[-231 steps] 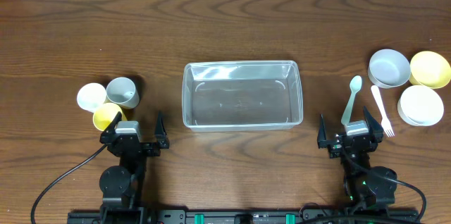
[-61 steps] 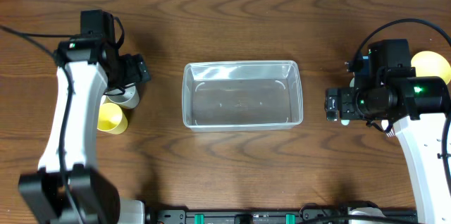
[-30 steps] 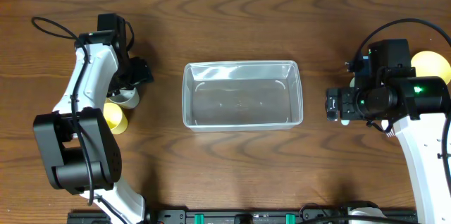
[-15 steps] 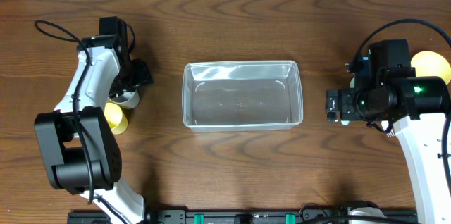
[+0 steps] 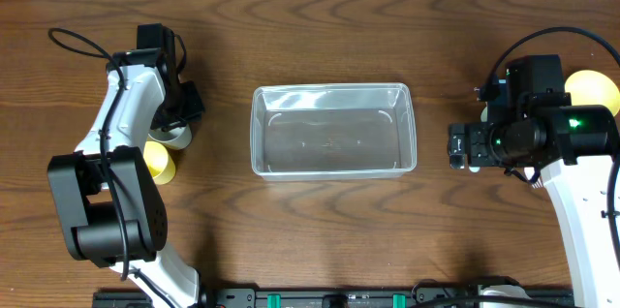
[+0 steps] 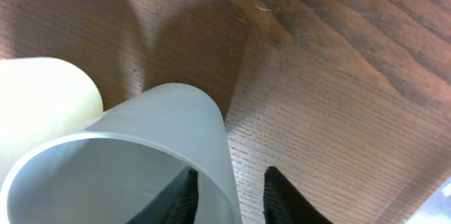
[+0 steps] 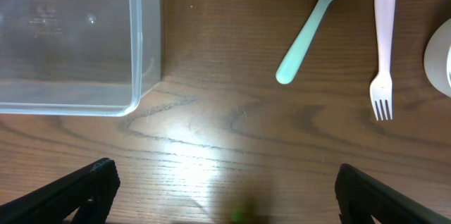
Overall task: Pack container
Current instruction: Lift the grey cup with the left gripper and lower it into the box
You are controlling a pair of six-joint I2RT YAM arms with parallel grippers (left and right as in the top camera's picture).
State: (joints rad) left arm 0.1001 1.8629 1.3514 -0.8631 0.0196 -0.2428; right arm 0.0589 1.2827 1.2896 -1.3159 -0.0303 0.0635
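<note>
The clear rectangular container (image 5: 334, 132) stands in the middle of the table with nothing in it; its corner (image 7: 70, 41) shows in the right wrist view. My left gripper (image 5: 172, 114) (image 6: 231, 199) is down on a grey cup (image 5: 172, 136) (image 6: 141, 153). One finger (image 6: 184, 197) is inside the cup and the other (image 6: 282, 197) outside, narrowly open, with a thin strip of wood showing between the outer finger and the wall. My right gripper (image 5: 463, 145) (image 7: 229, 196) hangs wide open over bare wood, right of the container.
A yellow cup (image 5: 155, 161) and a pale cup (image 6: 39, 104) stand beside the grey one. A teal spoon (image 7: 310, 27), a pale fork (image 7: 382, 48) and a white bowl's edge (image 7: 440, 58) lie ahead of the right gripper. A yellow bowl (image 5: 593, 88) peeks out at far right.
The left gripper's jaws have narrowed around the grey cup's wall after the arm moved across and down to it. The right arm has turned its gripper nearly in place.
</note>
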